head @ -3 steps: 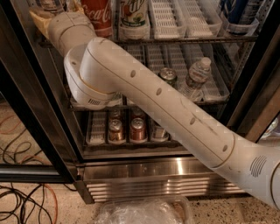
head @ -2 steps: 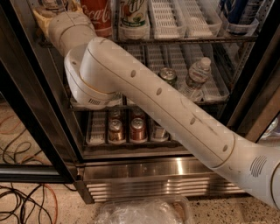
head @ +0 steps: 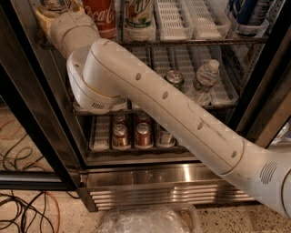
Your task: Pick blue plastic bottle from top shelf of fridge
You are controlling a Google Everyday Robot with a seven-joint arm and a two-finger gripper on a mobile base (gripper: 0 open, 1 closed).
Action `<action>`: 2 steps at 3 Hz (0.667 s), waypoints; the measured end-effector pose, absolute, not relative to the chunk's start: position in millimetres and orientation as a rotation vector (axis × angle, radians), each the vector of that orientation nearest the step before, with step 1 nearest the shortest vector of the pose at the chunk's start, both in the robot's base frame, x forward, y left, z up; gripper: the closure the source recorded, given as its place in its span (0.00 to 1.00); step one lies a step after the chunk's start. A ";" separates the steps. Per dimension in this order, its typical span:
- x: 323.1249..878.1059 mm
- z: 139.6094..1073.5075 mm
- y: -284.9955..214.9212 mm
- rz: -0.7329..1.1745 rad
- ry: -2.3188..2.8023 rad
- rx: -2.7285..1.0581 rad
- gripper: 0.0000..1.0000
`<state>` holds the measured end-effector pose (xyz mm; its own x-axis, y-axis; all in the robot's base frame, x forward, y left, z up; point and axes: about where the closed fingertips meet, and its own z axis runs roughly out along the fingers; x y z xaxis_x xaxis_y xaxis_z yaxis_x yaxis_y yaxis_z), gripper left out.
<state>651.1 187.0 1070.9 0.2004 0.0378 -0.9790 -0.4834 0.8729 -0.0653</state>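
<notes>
Almost nothing has moved. My tool (head: 45, 17) stays at 11 o'clock by the top shelf (head: 191, 42); I cannot tell if it holds anything.

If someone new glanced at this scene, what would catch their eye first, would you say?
The big white arm sweeps from lower right up to the fridge's top shelf, where the gripper sits at the upper left edge. Beside it stands a red Coca-Cola bottle, and a clear bottle rests on the middle rack.
</notes>
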 end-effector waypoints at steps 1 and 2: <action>651.1 1070.9 187.1 0.378 1.327 -0.400 1.00; 650.2 1071.8 188.7 0.370 1.313 -0.413 1.00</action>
<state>650.2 188.7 1071.8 0.2173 0.0284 -0.9757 -0.4851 0.8706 -0.0827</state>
